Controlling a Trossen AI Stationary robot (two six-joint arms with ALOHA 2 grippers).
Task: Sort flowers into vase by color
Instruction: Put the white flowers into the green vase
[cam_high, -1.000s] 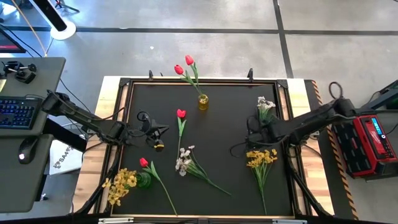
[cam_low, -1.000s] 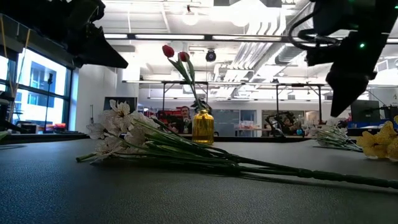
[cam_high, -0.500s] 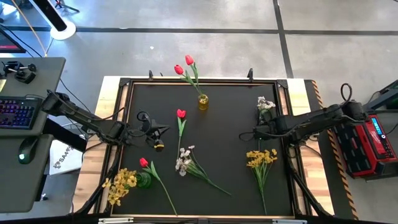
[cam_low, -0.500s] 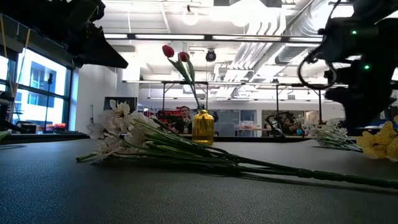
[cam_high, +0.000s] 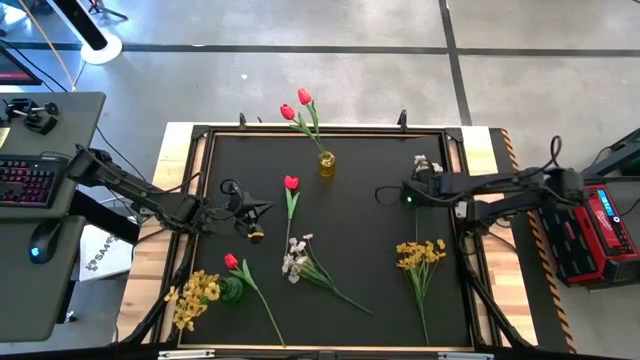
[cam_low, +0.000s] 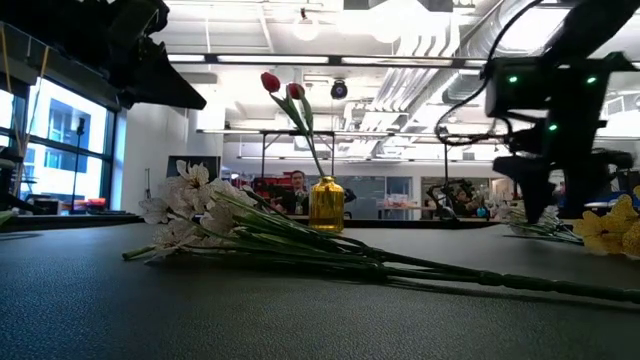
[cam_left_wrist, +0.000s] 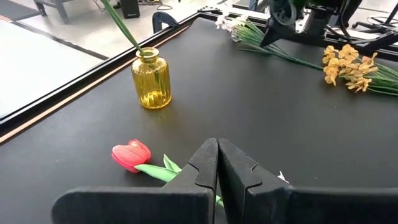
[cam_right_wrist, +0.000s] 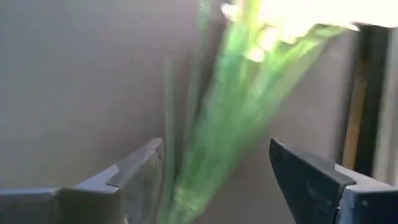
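You are lining up on the white spray (cam_high: 427, 166) lying at the worktop's (cam_high: 360, 240) far right. Keep its green stems centred between the fingers, descend fully, then close. The right claw (cam_high: 412, 192) stands wide over those stems, holding nothing. The left claw (cam_left_wrist: 217, 163), fully closed and empty, waits near a loose red tulip (cam_left_wrist: 131, 154).
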